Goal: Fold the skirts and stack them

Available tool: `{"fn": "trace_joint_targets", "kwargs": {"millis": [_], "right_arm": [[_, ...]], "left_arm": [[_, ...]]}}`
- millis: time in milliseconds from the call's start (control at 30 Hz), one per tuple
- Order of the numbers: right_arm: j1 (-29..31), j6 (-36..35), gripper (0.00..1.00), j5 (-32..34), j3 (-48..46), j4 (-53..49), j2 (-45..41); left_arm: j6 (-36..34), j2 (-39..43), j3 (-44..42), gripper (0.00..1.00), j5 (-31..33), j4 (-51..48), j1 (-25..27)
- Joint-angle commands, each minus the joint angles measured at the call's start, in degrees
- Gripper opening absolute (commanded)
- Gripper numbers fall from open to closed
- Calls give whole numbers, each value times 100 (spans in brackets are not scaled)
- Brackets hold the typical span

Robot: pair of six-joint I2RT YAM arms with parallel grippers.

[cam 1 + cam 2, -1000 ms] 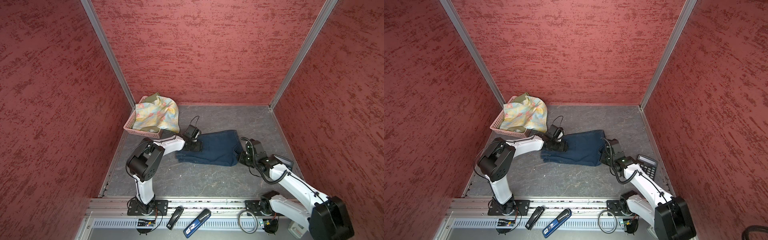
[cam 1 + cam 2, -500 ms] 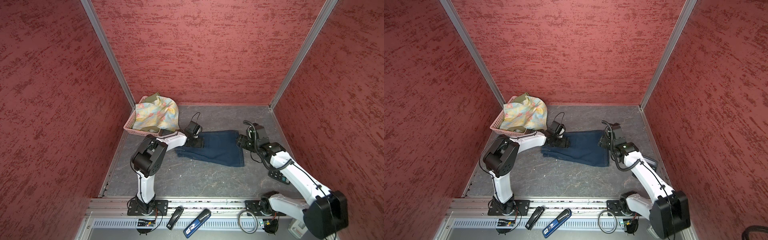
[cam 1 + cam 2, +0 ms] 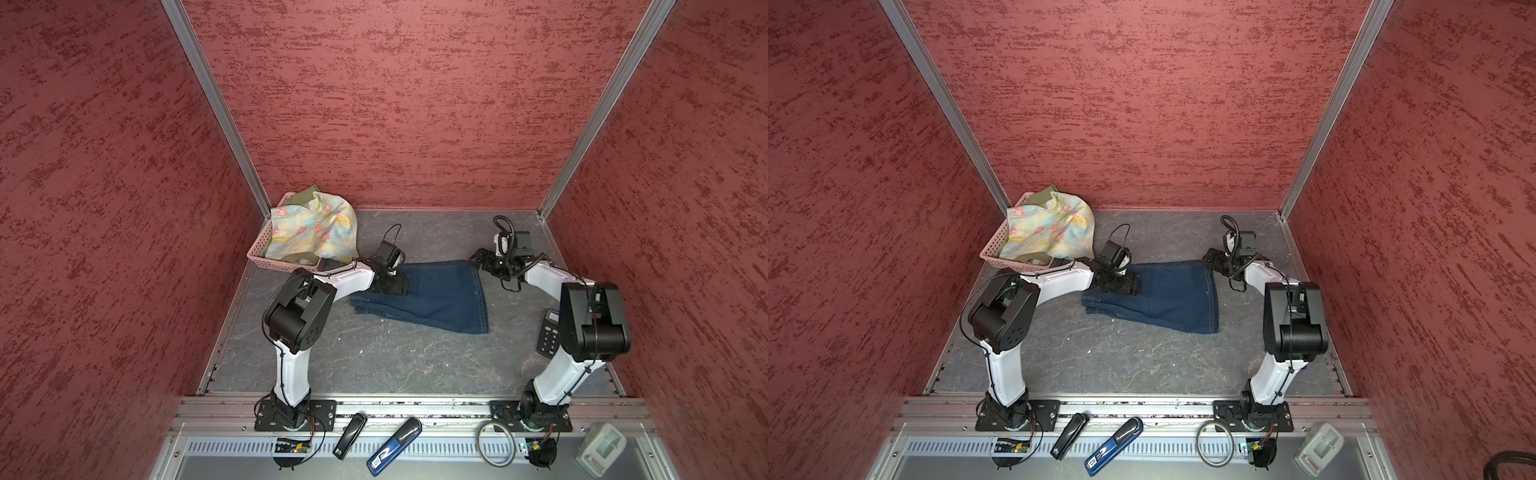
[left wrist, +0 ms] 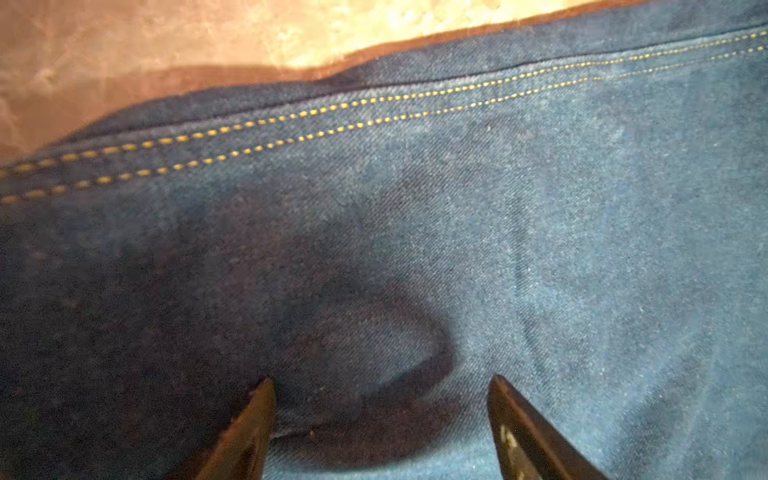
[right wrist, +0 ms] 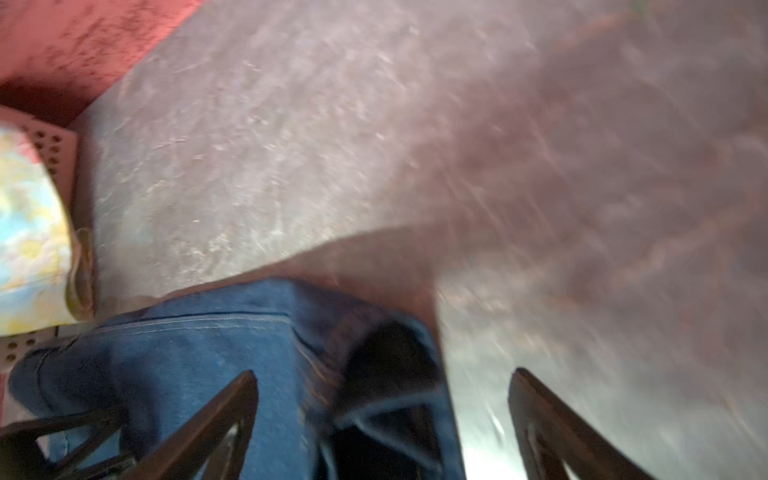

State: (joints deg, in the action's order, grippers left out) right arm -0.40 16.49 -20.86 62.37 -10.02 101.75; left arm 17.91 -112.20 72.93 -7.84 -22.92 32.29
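A dark blue denim skirt lies spread flat mid-table, hem to the right. My left gripper hovers open over its waist end, nothing between the fingers. At the skirt's far right hem corner my right gripper stands wide open, with the denim corner loose between the jaws. The pastel floral skirt is heaped in the pink basket, and an olive green skirt peeks out beneath it.
The basket sits in the back left corner against the red walls. A black calculator lies at the right, partly hidden by my right arm. A stapler, a blue device and a cable ring lie on the front rail.
My right gripper swung from the skirt's near right edge to its far right corner and opened wide. The denim went from bunched to flat. The left gripper shifted slightly back and opened more.
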Motion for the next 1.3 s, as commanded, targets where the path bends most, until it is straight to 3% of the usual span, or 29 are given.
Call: {"fn": "trace_joint_targets", "kwargs": {"millis": [0, 467, 767, 967, 1100, 1267], "right_arm": [[10, -581, 97, -308, 227, 437, -21], [232, -928, 87, -277, 715, 68, -128], [272, -981, 83, 94, 976, -424, 325], [274, -1072, 80, 491, 991, -902, 459], [279, -1026, 79, 824, 832, -1008, 349], [282, -1061, 79, 1129, 690, -1065, 292]], "left_arm": [[-95, -412, 116, 81, 8, -409, -42], [-27, -1497, 1647, 81, -25, -931, -119], [543, -1937, 2382, 83, -729, -809, -229], [1329, -1533, 2039, 84, -1499, 244, -366], [1332, -982, 1962, 86, -1425, 473, -352], [945, -750, 2088, 87, -1212, 18, -336]]}}
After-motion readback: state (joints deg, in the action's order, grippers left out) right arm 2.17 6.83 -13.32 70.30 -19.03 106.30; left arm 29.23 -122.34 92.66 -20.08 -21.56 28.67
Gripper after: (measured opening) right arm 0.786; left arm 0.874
